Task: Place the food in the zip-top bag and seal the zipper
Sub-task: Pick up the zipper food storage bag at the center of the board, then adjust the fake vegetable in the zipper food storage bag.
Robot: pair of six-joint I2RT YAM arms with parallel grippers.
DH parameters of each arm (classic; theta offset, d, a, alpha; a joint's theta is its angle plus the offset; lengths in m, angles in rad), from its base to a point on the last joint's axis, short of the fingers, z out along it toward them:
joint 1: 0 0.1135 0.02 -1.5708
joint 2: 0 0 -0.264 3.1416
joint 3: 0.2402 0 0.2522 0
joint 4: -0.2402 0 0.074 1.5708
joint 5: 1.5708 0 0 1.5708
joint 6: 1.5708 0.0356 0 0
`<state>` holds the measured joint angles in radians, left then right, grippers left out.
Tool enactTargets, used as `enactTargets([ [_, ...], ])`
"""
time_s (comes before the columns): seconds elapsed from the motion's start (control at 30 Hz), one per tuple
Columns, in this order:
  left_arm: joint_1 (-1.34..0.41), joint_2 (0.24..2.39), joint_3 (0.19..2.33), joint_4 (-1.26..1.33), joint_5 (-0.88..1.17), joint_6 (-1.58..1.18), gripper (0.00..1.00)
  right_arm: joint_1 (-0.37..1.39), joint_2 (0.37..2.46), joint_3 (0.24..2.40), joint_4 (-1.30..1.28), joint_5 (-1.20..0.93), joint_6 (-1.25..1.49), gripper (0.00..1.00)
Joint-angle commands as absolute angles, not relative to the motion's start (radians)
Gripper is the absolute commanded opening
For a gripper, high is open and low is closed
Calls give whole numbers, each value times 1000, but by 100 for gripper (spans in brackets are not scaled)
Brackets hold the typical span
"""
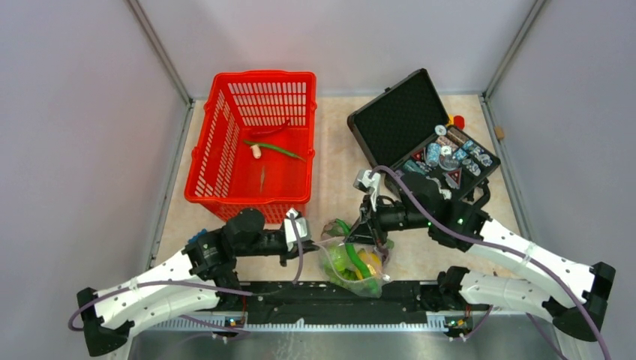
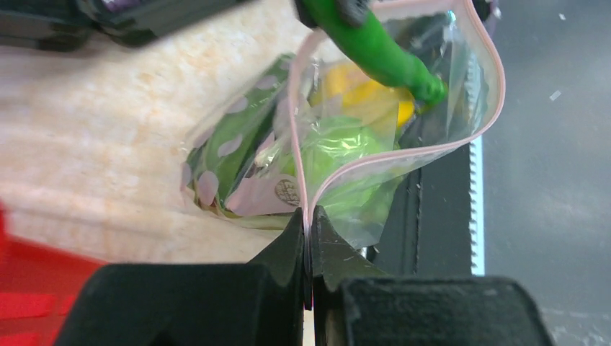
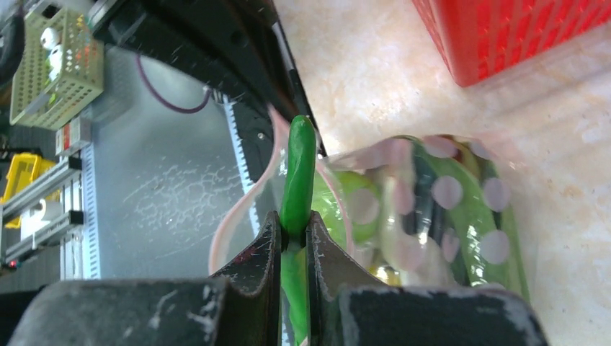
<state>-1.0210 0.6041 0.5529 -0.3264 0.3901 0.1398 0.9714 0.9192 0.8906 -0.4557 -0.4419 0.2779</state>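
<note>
Overhead, one red basket sits at eleven o'clock and holds one long green pepper. One open black case stands at one o'clock. One clear dotted bag lies at six o'clock by the table's near edge, between two grippers.

Seen from the left wrist, the left gripper has its fingers pinched tight on the pink zipper at the bag's open mouth. One yellow lemon and one green lime show inside.

Seen from the right wrist, the right gripper clamps a second green pepper, whose tip points to twelve o'clock inside the bag's mouth.
</note>
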Motion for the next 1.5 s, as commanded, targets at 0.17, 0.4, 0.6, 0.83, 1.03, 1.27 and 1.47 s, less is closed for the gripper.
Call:
enactTargets([
  [0.17, -1020, 724, 801, -185, 163, 92, 0, 1034, 948, 1003, -592, -515, 117, 0],
  [0.4, -1016, 766, 882, -182, 112, 138, 0, 1063, 1044, 1090, -752, -347, 88, 0],
  [0.6, -1016, 731, 880, -160, 100, 144, 0, 1063, 1082, 1109, -813, -208, 111, 0],
  [0.83, -1014, 725, 878, -145, 56, 166, 0, 1063, 1126, 1128, -864, -258, 64, 0],
  [1.03, -996, 739, 883, -119, -33, 158, 0, 1065, 1102, 1162, -864, -351, 5, 4],
  [1.27, -985, 742, 897, -104, -13, 158, 0, 1065, 919, 1090, -592, -241, 46, 0],
  [1.47, -983, 750, 908, -91, 19, 145, 0, 1065, 758, 955, -341, -173, 79, 0],
])
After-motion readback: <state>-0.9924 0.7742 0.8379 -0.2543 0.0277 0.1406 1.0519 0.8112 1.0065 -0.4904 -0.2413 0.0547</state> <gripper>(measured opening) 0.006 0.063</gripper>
